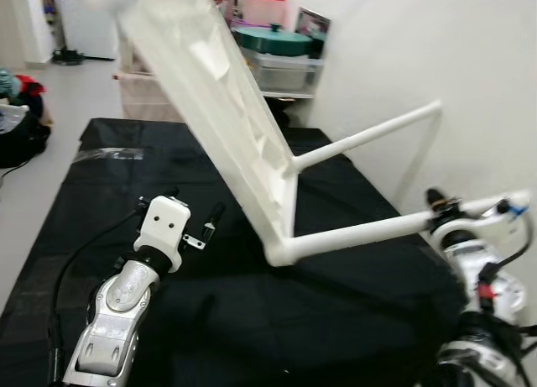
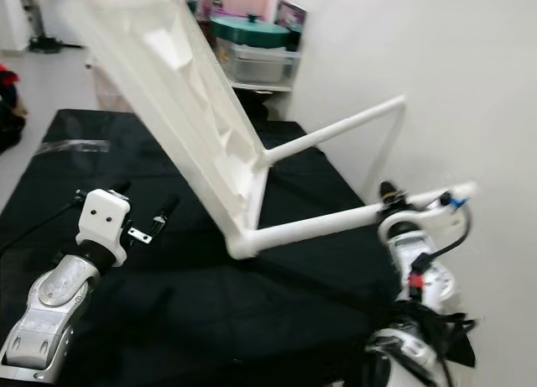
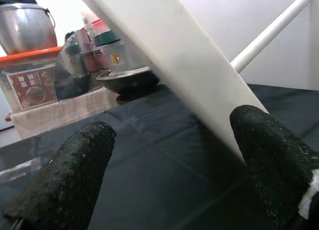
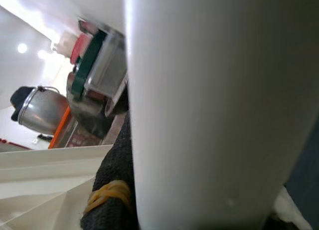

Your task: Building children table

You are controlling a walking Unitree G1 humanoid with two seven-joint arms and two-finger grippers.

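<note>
The white table top [image 1: 218, 93] stands tilted on one corner on the black cloth [image 1: 109, 261], its ribbed underside facing right. Two white legs stick out of it to the right: an upper leg [image 1: 369, 135] and a lower leg [image 1: 361, 232]. My right gripper [image 1: 440, 209] is shut on the lower leg near its free end; in the right wrist view the leg [image 4: 214, 105] lies against a black finger [image 4: 112, 190]. My left gripper [image 1: 195, 206] is open well above the cloth, left of the table top's low corner, and holds nothing. Its fingers [image 3: 70, 180] frame the top's edge [image 3: 169, 45].
A white wall [image 1: 436, 51] runs close along the right. Behind the cloth-covered surface stand a shelf with a green-lidded pot [image 1: 273, 41], clear boxes and a beige bin [image 1: 147, 97]. A pile of clothes [image 1: 17, 101] lies on the floor at far left.
</note>
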